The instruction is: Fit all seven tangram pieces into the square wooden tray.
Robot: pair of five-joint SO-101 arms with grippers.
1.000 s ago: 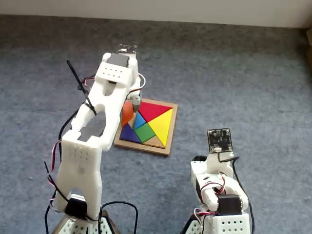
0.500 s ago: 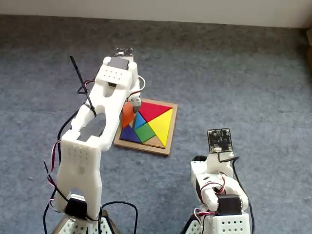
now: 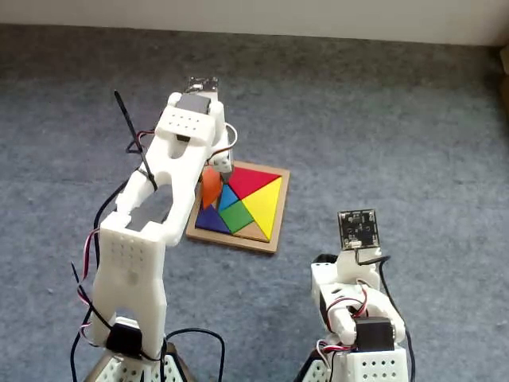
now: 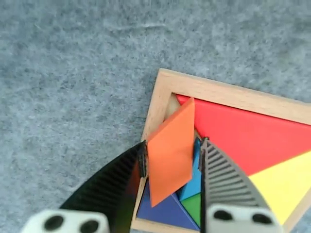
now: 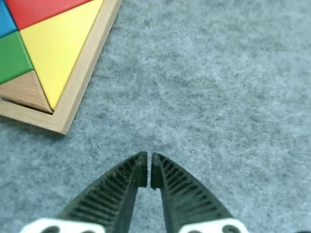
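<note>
Orange parallelogram [image 4: 171, 148] is being let go by the left gripper [image 4: 173, 145], its long axis running straight out ahead of that gripper toward the bare corner slot of the wooden tray [image 4: 218, 91] just beneath.

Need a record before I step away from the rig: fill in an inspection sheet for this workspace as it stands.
Surface: grey carpet, flat.
Job's things: square wooden tray holds the red piece, yellow piece, green piece, blue piece, purple piece and plain wooden piece. The orange piece is tilted over the tray's open corner, not yet seated.
Clutter: nothing seen.
Grippers: left gripper is letting go of the orange piece. The right gripper is shut over bare carpet beside the tray.
Cables: wires run along the arms, none across the tray.
Surroundings: pale wall strip at the far edge.
</note>
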